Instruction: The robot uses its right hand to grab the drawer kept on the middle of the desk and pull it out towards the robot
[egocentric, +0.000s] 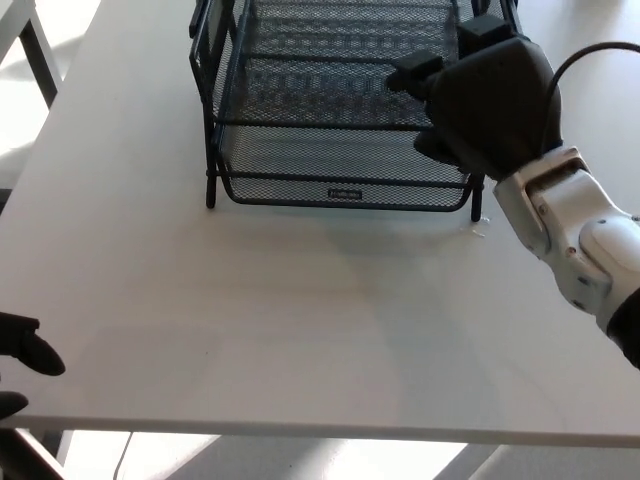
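Right hand (480, 110), black with thick fingers, sits at the right end of the front rim of the black wire-mesh drawer (330, 75), the middle tier of a black stacked mesh tray rack (212, 150). One finger (410, 72) reaches over the rim into the mesh and the thumb appears below it, so I read this as closed on the rim, though the palm hides the contact itself. Drawer stands toward the far middle of the white desk (280, 320), its front rim roughly above the bottom tray's labelled front edge (345, 194).

Step in hand: the grasp, or the very start of the pull. Drawer does not look far out yet.

Next move, my call: a straight pull toward the robot along the rails, wrist kept level. Grip is off-centre, so skew or jamming is a risk, and the light rack could slide with it.

Left hand (25, 360) rests at the near left desk edge, mostly out of frame; can't tell its state.
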